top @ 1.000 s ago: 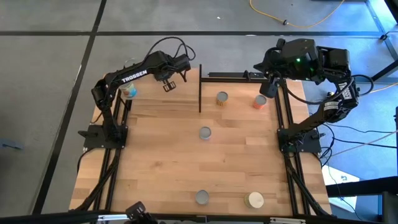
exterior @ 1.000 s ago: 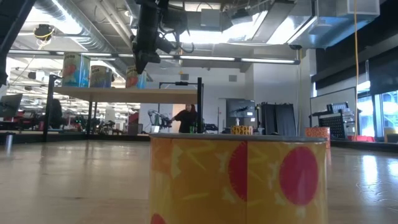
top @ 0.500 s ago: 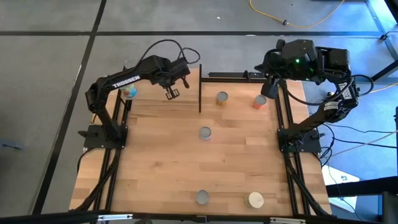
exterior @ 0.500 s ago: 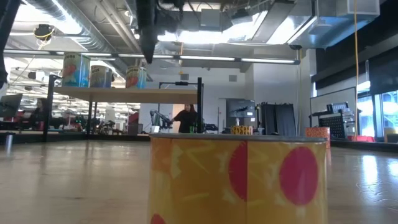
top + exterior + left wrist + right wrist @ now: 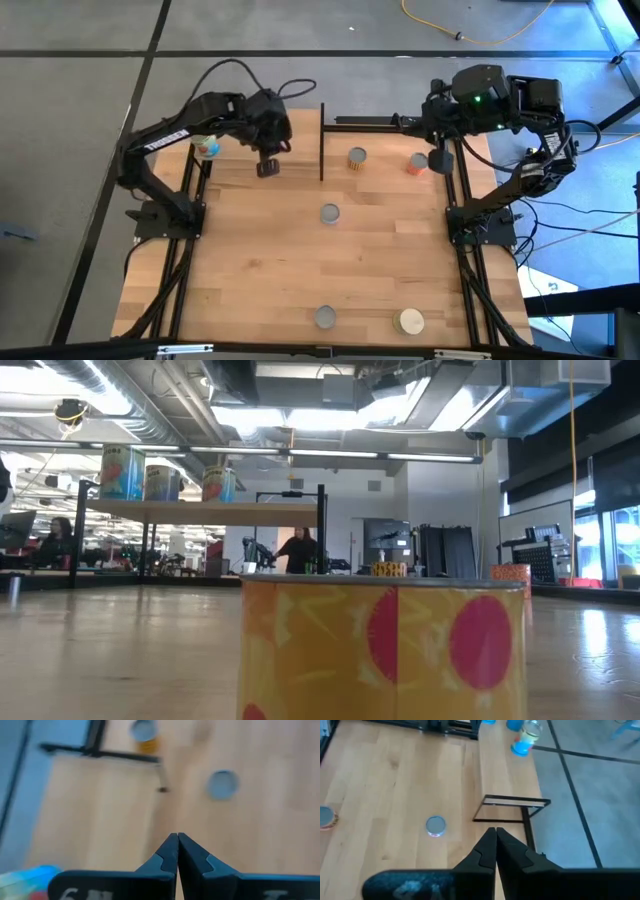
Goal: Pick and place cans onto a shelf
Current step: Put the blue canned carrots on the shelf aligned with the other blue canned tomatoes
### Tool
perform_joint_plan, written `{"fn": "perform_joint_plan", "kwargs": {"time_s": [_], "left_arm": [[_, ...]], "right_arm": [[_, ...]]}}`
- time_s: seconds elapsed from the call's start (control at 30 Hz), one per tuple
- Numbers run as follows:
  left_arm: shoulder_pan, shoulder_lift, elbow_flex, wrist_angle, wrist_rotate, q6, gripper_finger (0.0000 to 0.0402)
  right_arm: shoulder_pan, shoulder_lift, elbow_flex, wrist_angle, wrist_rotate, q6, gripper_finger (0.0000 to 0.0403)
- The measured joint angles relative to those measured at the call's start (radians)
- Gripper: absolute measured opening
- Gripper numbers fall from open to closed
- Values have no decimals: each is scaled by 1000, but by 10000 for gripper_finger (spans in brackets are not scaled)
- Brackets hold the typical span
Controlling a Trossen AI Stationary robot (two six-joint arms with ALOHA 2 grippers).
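Three cans (image 5: 160,478) stand on the shelf (image 5: 200,510), upper left; five remain on the worktop (image 5: 260,260). Left gripper (image 5: 267,166) and right gripper (image 5: 438,158): fingers pressed together, empty.

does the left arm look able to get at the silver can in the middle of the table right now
Probably yes. The left gripper hangs shut and empty off the shelf, and only bare tabletop lies between it and the silver can; it must open first.

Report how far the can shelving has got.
Not done: three cans stand on the shelf in the low view.
In hand: nothing. The left gripper is shut and empty beside the shelf; the right gripper is shut and empty near the orange can.
Left: five cans on the table, the nearest being the yellow-and-red one.
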Motion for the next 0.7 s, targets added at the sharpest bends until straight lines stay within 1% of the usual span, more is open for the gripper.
{"fn": "perform_joint_plan", "kwargs": {"time_s": [0.13,0.2,0.27,0.37,0.47,0.53,0.7], "left_arm": [[-49,-20,0,-44,161,58,0],[-76,-28,0,-68,233,42,0],[-112,-30,0,-69,263,-9,0],[-179,-31,0,-68,269,-62,0],[-254,-34,0,-57,274,-178,0],[-314,-33,0,-27,253,-257,0],[-494,-33,0,55,104,-373,0]], "right_arm": [[0,0,0,0,-16,-39,11],[-1,0,0,0,-72,-74,11],[0,0,0,0,-150,-104,11],[0,-4,-3,1,-268,-120,11],[3,-32,-41,1,-374,-115,10],[17,-64,-88,1,-397,-115,6],[74,-167,-253,0,-401,-71,7]]}}
